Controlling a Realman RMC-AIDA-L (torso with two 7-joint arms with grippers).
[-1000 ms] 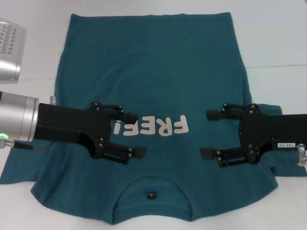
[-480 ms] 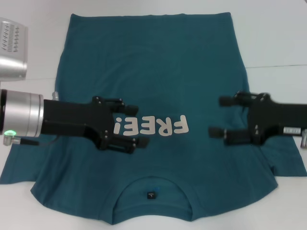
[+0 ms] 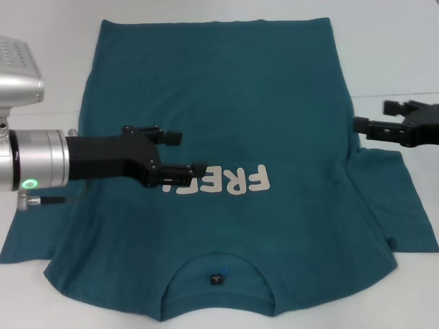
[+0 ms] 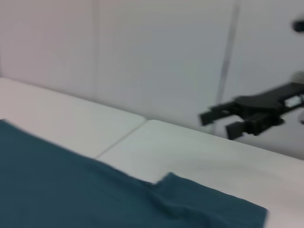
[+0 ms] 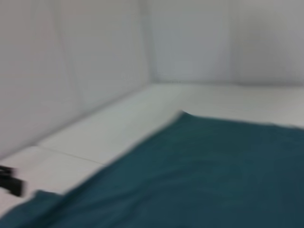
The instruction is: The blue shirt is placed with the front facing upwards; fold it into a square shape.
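The blue shirt (image 3: pixel 219 164) is lying flat and face up across the white table (image 3: pixel 391 48), collar nearest the robot, hem far off, its matte cotton barely rippling and still unfolded; only the right arm is pulling outward from the chest both were hovering over a second ago (heading, I'd guess, for a sleeve to start the first fold); the left gripper (image 3: pixel 184 152) is hanging over the pale "FREE!" print (image 3: pixel 218 182) with fingers spread and empty; the right gripper (image 3: pixel 376 116) is sliding off past the shirt's edge, likewise spread.
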